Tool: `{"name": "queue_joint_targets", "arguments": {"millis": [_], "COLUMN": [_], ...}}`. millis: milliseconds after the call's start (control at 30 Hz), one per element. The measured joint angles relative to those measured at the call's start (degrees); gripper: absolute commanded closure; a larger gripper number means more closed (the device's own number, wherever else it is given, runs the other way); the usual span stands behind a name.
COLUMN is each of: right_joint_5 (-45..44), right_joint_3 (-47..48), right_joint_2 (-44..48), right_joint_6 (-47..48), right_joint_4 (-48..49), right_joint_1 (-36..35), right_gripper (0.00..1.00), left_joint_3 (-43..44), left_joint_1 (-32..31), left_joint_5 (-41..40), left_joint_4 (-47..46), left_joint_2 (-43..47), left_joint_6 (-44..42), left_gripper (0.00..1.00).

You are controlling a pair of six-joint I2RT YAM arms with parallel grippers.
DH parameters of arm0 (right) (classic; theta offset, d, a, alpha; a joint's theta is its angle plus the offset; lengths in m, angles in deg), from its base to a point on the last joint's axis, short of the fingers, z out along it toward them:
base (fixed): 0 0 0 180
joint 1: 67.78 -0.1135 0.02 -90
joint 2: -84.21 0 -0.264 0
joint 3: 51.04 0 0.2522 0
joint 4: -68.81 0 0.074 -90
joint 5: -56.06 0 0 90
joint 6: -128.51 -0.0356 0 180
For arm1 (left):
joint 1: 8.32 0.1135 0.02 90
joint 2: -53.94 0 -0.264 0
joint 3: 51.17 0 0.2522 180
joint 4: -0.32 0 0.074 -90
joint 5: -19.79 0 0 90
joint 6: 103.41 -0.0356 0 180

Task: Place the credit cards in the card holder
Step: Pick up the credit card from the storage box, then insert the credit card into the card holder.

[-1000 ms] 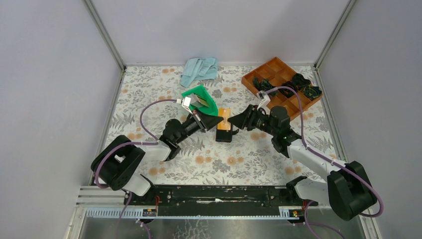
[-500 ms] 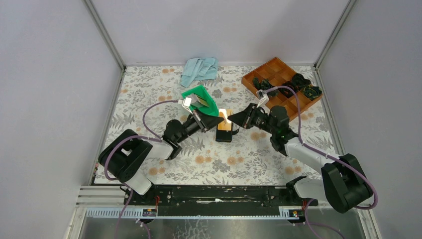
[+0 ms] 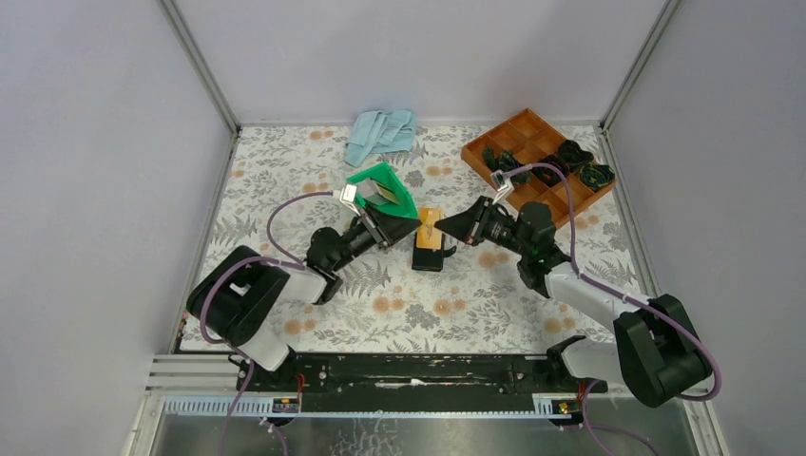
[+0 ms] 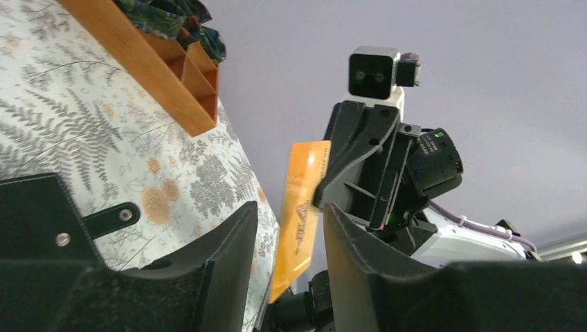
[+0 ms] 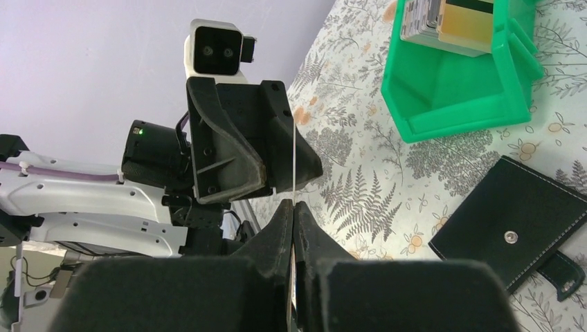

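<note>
An orange credit card point(image 3: 431, 228) stands on edge above the black card holder point(image 3: 429, 257), between the two grippers. My right gripper point(image 5: 293, 206) is shut on the card, which shows there only as a thin edge point(image 5: 295, 159). In the left wrist view the card point(image 4: 301, 207) sits between the fingers of my open left gripper point(image 4: 289, 216), with a gap on each side. The card holder point(image 5: 516, 232) lies shut on the table, snap and tab showing. More credit cards point(image 5: 464, 21) lean in the green bin point(image 3: 385, 185).
A brown compartment tray point(image 3: 537, 161) with dark tangled items stands at the back right. A teal cloth point(image 3: 380, 133) lies at the back middle. The green bin point(image 5: 457, 90) sits just behind my left gripper point(image 3: 411, 228).
The right gripper closed on the orange card. The left gripper, shut on that card before, opened and drew back slightly to the left.
</note>
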Motion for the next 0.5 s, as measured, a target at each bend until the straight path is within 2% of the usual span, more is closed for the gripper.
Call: {"name": "queue_joint_targets", "arguments": {"millis": [133,267,367,500], "right_joint_5": [-0.2,-2.0,-4.6,-8.6], "right_joint_3": [0.0,0.3,1.4,3.4], "right_joint_2": [2.4,6.5,8.5,8.3], "right_joint_6": [1.0,3.9,6.6,9.9], "right_joint_4": [-4.0,-10.3,-16.7,-24.7], "right_joint_1": [0.1,0.2,0.2,0.2], "right_gripper": [1.0,1.0,1.0,1.0], "left_joint_3": [-2.7,-4.8,-4.9,-4.4], "left_joint_1": [1.7,2.5,2.1,-1.0], "left_joint_5": [-0.5,-2.9,-5.6,-10.3], "left_joint_4": [1.1,7.7,14.2,24.4], "left_joint_2": [1.6,7.3,12.1,16.3], "left_joint_6": [-0.5,-3.8,-8.2,-14.6], "left_gripper": [0.47,0.49,0.53,0.66]}}
